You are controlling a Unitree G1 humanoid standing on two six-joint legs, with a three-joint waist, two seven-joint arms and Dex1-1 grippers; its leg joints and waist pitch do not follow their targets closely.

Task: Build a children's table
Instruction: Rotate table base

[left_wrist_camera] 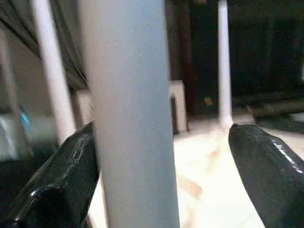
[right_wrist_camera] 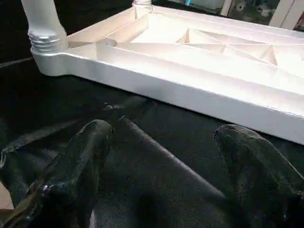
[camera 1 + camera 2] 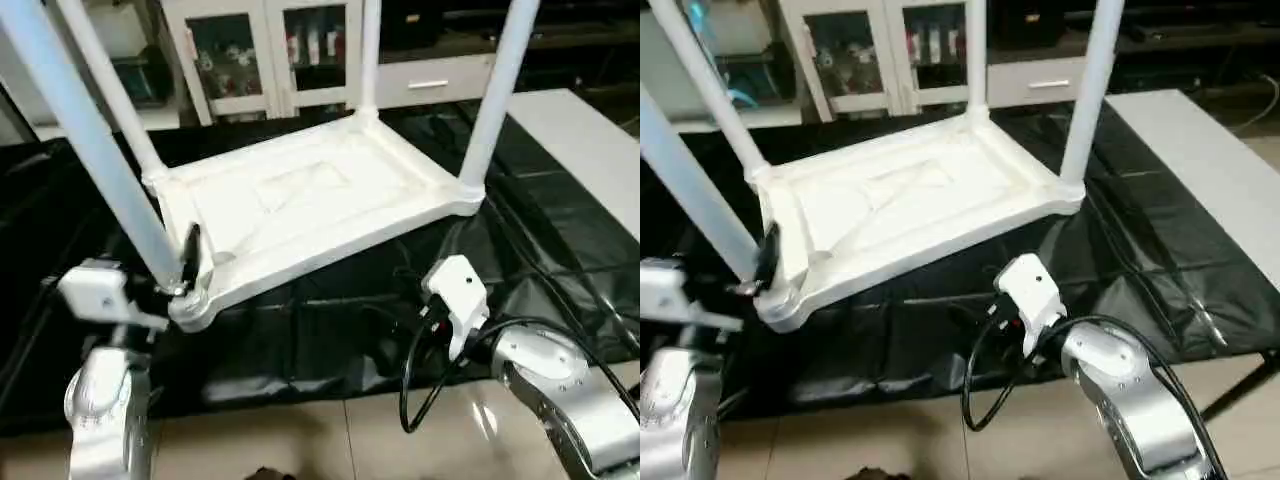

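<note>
The upturned tabletop [image 3: 300,215] was seen on the black surface [image 3: 560,260], its near-corner leg [image 3: 95,150] standing upright between the parted left hand [image 1: 161,156], the spread right hand [image 2: 161,161] lying farther off.

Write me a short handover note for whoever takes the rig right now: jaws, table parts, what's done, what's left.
Left gripper: jaws open around the near-left leg, one finger against it, the other apart.
Right gripper: open, empty, over the black cover near the tabletop's front edge.
Tabletop: upside down on the black-covered table, four legs standing in its corner sockets.
Done: all legs placed.
Left: check that each leg is seated tight, then turn the table upright.
</note>
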